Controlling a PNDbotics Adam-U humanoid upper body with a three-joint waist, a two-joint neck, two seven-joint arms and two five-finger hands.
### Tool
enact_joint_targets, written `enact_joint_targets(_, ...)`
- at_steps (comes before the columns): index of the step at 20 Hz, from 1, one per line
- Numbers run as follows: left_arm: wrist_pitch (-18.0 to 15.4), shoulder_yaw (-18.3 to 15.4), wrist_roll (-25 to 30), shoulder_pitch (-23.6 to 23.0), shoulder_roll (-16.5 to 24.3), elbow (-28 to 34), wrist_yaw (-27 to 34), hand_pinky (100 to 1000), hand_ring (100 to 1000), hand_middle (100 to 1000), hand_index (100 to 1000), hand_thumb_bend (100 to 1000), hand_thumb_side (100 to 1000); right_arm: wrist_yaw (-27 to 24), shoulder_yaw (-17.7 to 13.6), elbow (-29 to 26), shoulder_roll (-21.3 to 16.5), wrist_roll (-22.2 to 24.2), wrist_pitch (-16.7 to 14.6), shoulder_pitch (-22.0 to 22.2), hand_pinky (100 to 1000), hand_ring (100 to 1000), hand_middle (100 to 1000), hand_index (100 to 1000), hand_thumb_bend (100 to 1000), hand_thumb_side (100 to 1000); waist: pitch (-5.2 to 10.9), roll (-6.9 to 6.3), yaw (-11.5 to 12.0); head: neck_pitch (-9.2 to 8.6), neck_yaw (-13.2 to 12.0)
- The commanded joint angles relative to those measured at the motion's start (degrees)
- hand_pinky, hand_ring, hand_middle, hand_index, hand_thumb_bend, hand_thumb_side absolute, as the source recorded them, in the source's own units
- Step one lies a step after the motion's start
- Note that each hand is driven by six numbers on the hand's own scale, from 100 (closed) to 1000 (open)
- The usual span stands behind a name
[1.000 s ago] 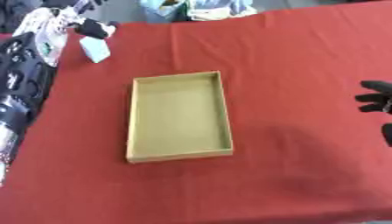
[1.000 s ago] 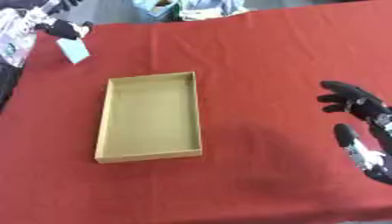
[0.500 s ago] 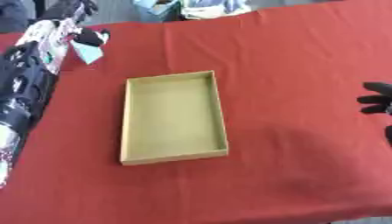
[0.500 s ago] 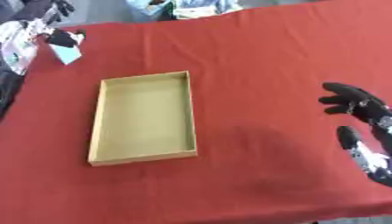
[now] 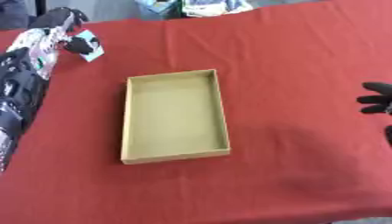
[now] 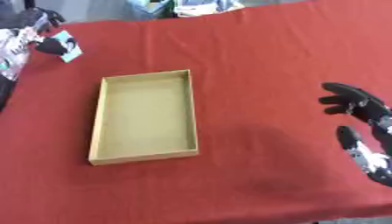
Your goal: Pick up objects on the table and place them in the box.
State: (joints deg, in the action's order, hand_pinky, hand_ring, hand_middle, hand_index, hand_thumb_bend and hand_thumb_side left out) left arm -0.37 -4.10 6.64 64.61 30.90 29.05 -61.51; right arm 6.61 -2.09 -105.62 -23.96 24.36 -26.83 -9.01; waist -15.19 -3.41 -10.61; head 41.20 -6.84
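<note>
An open tan cardboard box (image 5: 174, 116) lies in the middle of the red table, and nothing is inside it. At the far left my left hand (image 5: 70, 27) is shut on a small light-blue packet (image 5: 90, 44), pinching it just above the cloth near the table's back left corner. The hand is well left of and behind the box. My right hand (image 6: 360, 127) hangs open over the table's right side, fingers spread, holding nothing.
The red cloth (image 5: 291, 65) covers the whole table. Beyond its far edge lie some pale items (image 5: 191, 6). My left arm (image 5: 23, 83) runs along the table's left edge.
The left hand with the light-blue packet has stayed near the back left corner. The right hand has not moved. The small shifts of the box come from the camera.
</note>
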Motion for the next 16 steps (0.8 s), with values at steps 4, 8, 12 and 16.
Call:
enact_joint_targets(4, 0.22, -0.43, 0.59, 0.56, 2.91, 0.32, -0.06, 746, 723, 734, 865, 300, 451, -0.35, -0.35, -0.69, -0.57, 0.14, -0.28, -0.48, 778, 865, 939, 989, 100, 787, 0.48, 0.44, -0.36, -0.55, -0.08)
enact_joint_targets(8, 1.15, -0.53, -0.92, -0.01, 3.15, 0.32, -0.19, 751, 730, 742, 866, 304, 465, -0.34, -0.38, -0.69, -0.49, 0.14, -0.36, -0.56, 778, 865, 939, 989, 100, 788, 0.23, 0.58, -0.32, -0.49, -0.36)
enact_joint_targets(12, 1.35, -0.33, -1.42, -0.43, 3.16, -0.09, -0.33, 738, 712, 723, 862, 292, 408, -0.35, -0.38, -0.67, -0.43, 0.17, -0.38, -0.64, 778, 865, 939, 989, 100, 790, 0.04, 0.63, -0.17, -0.43, -0.47)
enact_joint_targets(16, 1.1, -0.11, -0.43, -0.69, 3.11, -0.5, -0.86, 712, 670, 683, 852, 279, 326, -0.38, -0.39, -0.67, -0.37, 0.24, -0.38, -0.69, 778, 866, 939, 989, 100, 792, -0.04, 0.65, -0.12, -0.36, -0.38)
